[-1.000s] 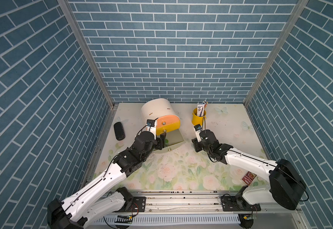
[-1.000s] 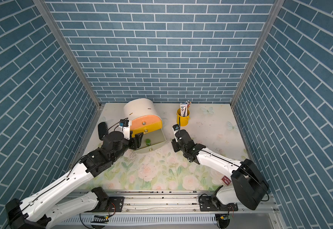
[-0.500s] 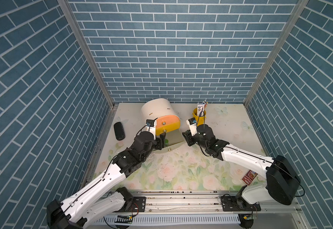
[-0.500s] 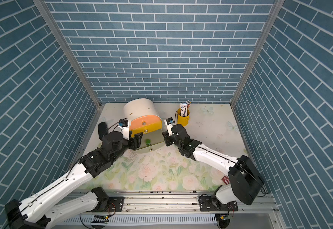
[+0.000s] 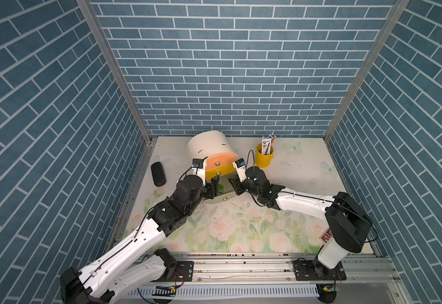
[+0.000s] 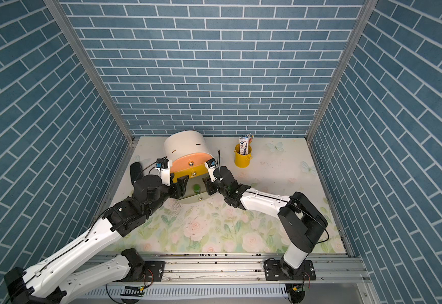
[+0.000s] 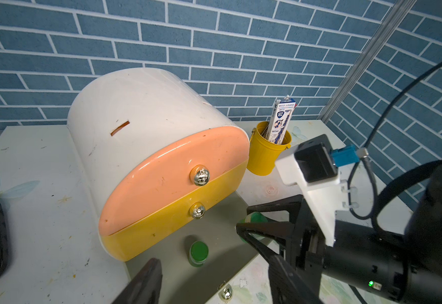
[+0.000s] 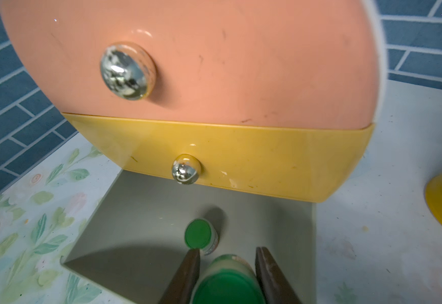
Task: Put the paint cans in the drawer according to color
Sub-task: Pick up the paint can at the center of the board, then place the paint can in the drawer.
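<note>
- The right gripper [image 8: 227, 256] has its dark fingers [image 8: 188, 271] clamped on a tiny round pale paint can with a green lid [image 8: 226, 281], one finger on each side of its body.
- The left wrist view shows this held can [image 7: 254, 219] between the same jaws.
- The held can hangs over the near right part of the pulled-out grey bottom drawer [image 8: 141, 223]. Whether it touches the drawer floor cannot be told.
- A second green-lidded paint can [image 8: 201, 234] stands upright on the drawer floor, just beyond the right fingertips.
- The left gripper [image 6: 181, 187] sits at the drawer's other side with its jaws apart and nothing seen between them. One finger [image 7: 146, 279] shows over the drawer's edge.
- Above the open drawer, the peach drawer front [image 8: 241, 65] and the yellow drawer front [image 8: 267, 158] sit flush in the cream arch-topped cabinet [image 5: 209, 143].
- A second ago the right gripper stood near the yellow metal bucket [image 5: 263, 159], well to the right of the drawer. It has since swung across to the drawer's right side.
- The left arm and the second can [image 6: 196, 188] have not moved in that time.
- The bucket holds a white-and-blue pencil box [image 7: 280, 123].
- A black oval object [image 5: 158, 174] lies left of the cabinet on the floral tabletop [image 5: 241, 226].
</note>
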{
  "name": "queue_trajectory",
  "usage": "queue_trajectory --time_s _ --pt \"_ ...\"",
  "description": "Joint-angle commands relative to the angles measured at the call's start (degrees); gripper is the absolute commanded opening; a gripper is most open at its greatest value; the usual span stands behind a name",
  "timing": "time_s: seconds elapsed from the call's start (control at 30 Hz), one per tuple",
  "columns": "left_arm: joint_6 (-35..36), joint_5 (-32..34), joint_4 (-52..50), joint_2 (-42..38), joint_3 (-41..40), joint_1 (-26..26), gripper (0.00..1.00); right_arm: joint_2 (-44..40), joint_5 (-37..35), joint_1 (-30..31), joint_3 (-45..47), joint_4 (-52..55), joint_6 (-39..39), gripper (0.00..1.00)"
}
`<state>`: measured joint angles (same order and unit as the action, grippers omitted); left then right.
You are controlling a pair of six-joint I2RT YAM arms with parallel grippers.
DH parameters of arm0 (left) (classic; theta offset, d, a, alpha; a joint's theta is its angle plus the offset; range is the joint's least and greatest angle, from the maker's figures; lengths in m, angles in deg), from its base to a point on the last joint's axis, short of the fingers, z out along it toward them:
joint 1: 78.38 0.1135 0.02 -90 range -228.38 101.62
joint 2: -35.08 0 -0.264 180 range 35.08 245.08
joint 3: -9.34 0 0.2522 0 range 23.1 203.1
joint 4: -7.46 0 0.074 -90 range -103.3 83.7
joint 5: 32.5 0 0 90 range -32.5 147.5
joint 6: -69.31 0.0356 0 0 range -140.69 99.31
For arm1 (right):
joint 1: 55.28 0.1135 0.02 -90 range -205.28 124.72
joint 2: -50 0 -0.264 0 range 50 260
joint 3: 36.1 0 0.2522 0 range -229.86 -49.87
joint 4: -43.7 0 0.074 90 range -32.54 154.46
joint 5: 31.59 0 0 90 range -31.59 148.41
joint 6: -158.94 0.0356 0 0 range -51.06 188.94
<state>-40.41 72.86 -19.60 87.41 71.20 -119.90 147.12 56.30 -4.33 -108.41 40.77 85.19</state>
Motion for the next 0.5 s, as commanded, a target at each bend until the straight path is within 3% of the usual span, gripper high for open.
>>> queue_trajectory --time_s 0.0,0.47 --pt "0.2 0.5 -1.0 -0.7 1.0 0.3 0.69 2.2 0.6 0.9 -2.9 -3.1 0.9 0.15" --pt "1.0 1.0 -1.5 -1.0 1.2 0.3 0.69 8.2 -2.0 1.7 -5.4 -3.3 -0.6 0.16"
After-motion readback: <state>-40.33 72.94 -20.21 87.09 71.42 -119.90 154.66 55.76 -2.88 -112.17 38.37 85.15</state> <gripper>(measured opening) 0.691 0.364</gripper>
